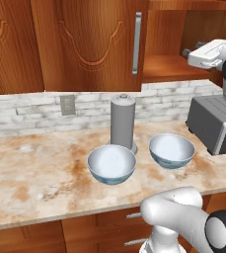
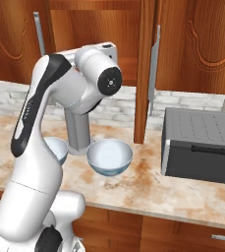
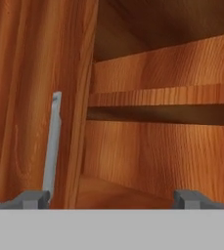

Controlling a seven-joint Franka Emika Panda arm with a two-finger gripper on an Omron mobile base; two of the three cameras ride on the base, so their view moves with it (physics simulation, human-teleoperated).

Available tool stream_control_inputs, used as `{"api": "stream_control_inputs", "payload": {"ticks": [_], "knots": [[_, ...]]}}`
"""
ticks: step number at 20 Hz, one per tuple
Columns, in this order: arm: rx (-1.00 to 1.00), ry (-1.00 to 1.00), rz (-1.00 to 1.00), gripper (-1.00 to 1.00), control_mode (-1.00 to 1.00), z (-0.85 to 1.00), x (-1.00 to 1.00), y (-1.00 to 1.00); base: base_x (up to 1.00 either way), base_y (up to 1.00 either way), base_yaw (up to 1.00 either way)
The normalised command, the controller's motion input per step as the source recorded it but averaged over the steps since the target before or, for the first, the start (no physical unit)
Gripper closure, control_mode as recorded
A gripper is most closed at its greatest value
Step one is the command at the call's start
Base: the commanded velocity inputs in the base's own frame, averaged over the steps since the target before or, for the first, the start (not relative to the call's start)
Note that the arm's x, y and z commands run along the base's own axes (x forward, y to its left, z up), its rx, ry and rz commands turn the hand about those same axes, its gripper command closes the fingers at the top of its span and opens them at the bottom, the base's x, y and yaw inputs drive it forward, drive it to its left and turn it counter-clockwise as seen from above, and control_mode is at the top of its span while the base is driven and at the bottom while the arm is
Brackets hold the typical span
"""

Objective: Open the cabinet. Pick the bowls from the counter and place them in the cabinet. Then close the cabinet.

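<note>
Two bowls (image 1: 111, 164) on counter (image 1: 30, 168); cabinet (image 3: 157, 93) open, shelf bare; end effector (image 3: 111, 199) released.

Reddish-brown wood grain with carved curves is seen on the cabinet (image 1: 87, 44) across the upper left of the left base view; its bar handle (image 1: 137, 43) is silver. The worktop (image 1: 35, 173) is beige, mottled with orange-brown patches. The two bowls (image 1: 112, 164) (image 1: 171, 150) are shown white to pale blue inside and blue outside. Behind them, a plain grey cylinder (image 1: 123, 122) is seen. The wall (image 1: 30, 116) is patterned in whitish-grey brick. At right, the box-shaped appliance (image 1: 214, 123) is dark grey.
</note>
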Motion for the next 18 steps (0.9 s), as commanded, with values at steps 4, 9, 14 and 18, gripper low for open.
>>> {"api": "stream_control_inputs", "payload": {"ticks": [4,9,14,18], "knots": [[0.0,0.0,0.0,-1.0,-1.0,-0.13,0.32,0.23,0.0,0.0,0.0],[0.0,0.0,0.0,-1.0,-1.0,-0.08,0.29,0.23,0.0,0.0,0.0],[0.0,0.0,0.0,-1.0,-1.0,-0.08,0.41,0.39,0.0,0.0,0.0],[0.0,0.0,0.05,-1.0,-1.0,-0.17,0.29,0.87,0.0,0.0,0.0]]}}
